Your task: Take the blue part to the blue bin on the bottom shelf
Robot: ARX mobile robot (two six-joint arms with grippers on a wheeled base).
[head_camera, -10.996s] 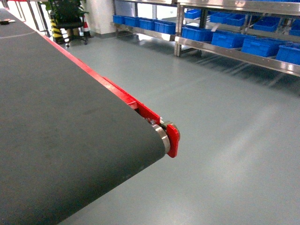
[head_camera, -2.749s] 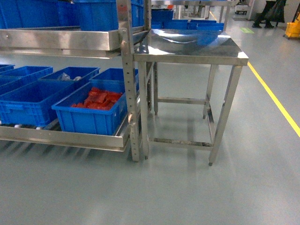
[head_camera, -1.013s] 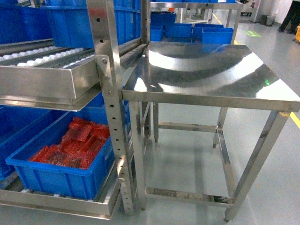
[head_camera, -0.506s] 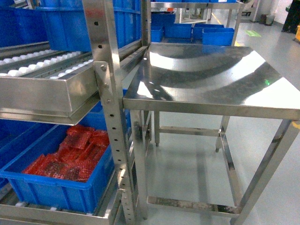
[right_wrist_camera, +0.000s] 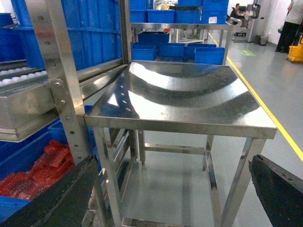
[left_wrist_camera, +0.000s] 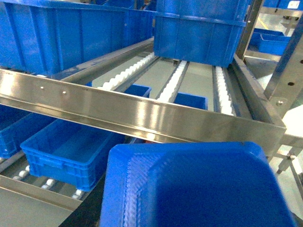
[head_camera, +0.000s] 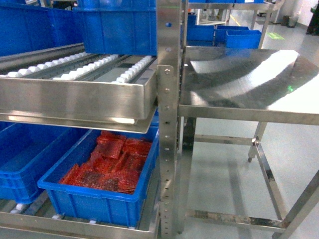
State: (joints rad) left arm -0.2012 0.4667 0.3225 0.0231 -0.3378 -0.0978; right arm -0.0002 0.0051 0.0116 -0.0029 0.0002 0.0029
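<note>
Figure 1. Robot at the rack, blue part carried.

(1) The blue part (left_wrist_camera: 199,189), a ribbed tray-like piece, fills the foreground of the left wrist view. It sits in front of the front rail of the upper roller level (head_camera: 75,97) and is not yet below it. The left claw is hidden behind the part, so its grip cannot be told. Judged from the part's position, it is probably being carried.

(2) The right claw (right_wrist_camera: 171,163) is released, its 2 dark fingers spread wide and empty. It faces the steel table (head_camera: 249,74).

(3) The bottom shelf (head_camera: 75,221) carries 2 bins near the upright post (head_camera: 168,124). The empty blue bin (head_camera: 25,159) is on the left, and a bin of red packets (head_camera: 99,199) is just beside the post.

Hazards, as judged:
- The upper level overhangs both bins. A straight descent would strike the part on its rail, so the part probably has to go in low and from the front.
- A knock against the rail could loosen an unseen grip and drop the part onto the floor or the rollers.
- The 2 bins sit side by side. A drift to the right would put the part among the red packets.
- The post stands close and could catch the arm.
</note>
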